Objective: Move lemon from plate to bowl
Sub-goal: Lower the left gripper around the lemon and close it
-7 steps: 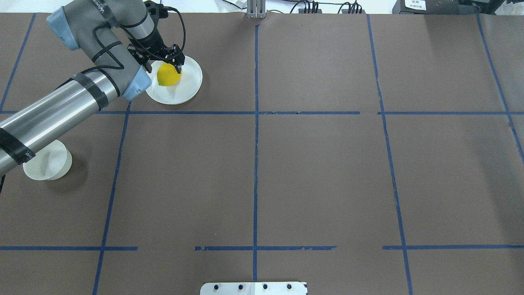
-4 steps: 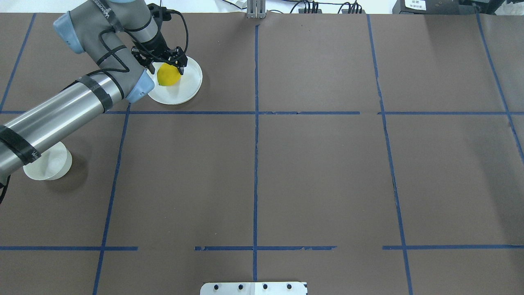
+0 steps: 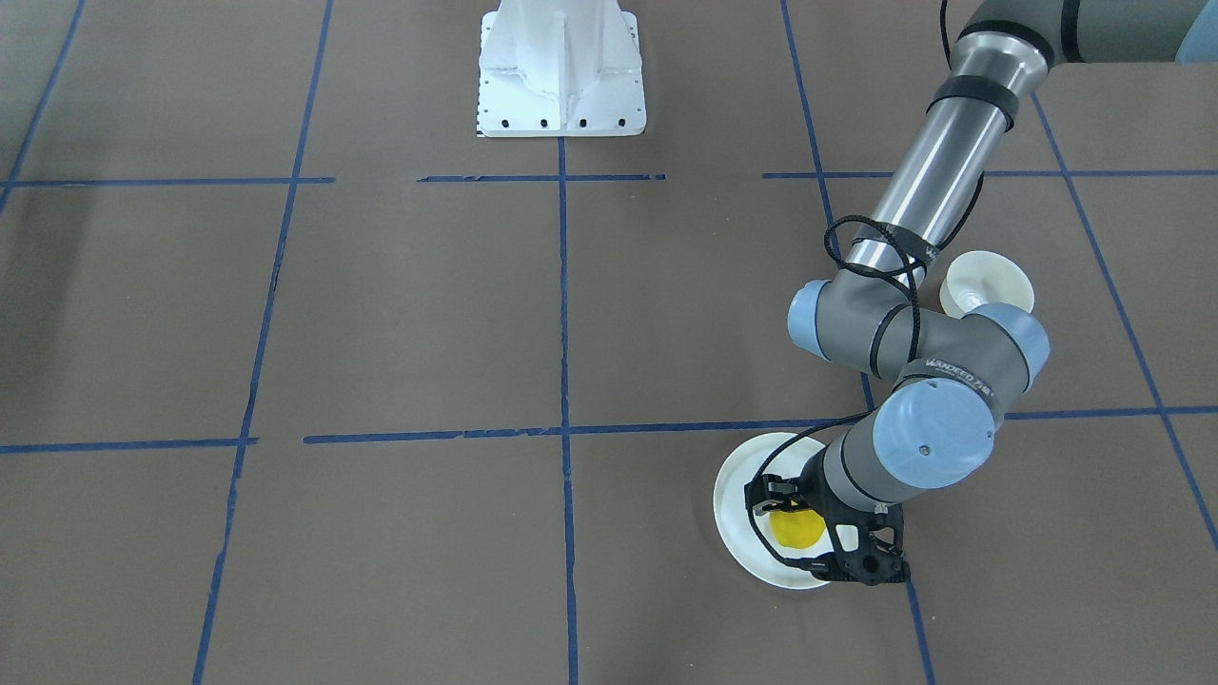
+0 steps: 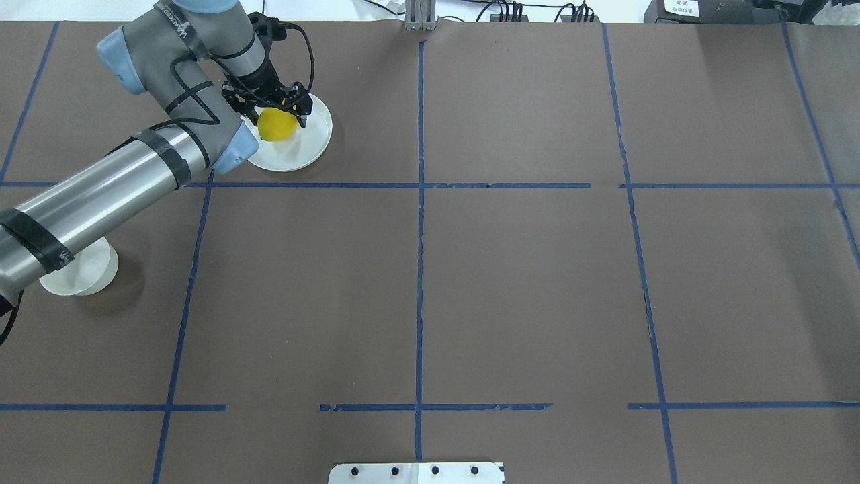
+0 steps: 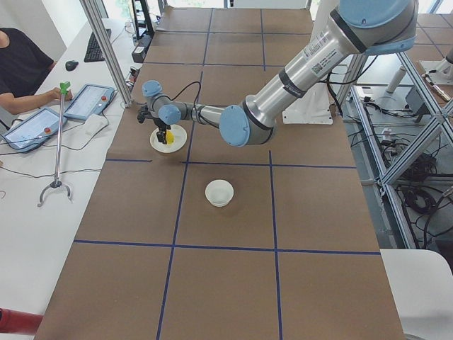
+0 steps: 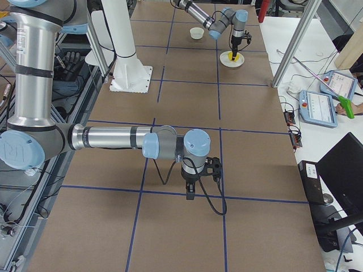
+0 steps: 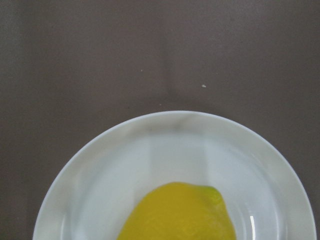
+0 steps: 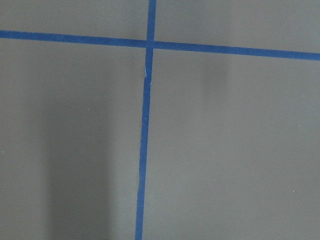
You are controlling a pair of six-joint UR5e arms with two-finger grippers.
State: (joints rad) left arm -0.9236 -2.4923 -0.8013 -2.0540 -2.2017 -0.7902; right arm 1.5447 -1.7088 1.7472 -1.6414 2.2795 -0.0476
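The yellow lemon (image 4: pixel 277 125) lies on the flat white plate (image 4: pixel 306 144) at the far left of the table. My left gripper (image 4: pixel 275 115) is low over the plate, open, with one finger on each side of the lemon. The front-facing view shows the lemon (image 3: pixel 797 528) between the spread fingers (image 3: pixel 764 495), with a gap on each side. The left wrist view shows the lemon (image 7: pixel 180 212) on the plate (image 7: pixel 175 120). The small off-white bowl (image 4: pixel 80 272) stands nearer me at the left, partly under my left arm. My right gripper (image 6: pixel 193 190) shows only in the exterior right view; I cannot tell its state.
Brown table cover with a blue tape grid (image 4: pixel 419 202). The white robot base (image 3: pixel 561 67) is at the near edge. The table's far edge with cables (image 4: pixel 510 13) lies just beyond the plate. An operator (image 5: pixel 21 67) with tablets sits at a side desk.
My left gripper has moved a little lower over the lemon, so its fingers now straddle it. The lemon and plate have not moved.
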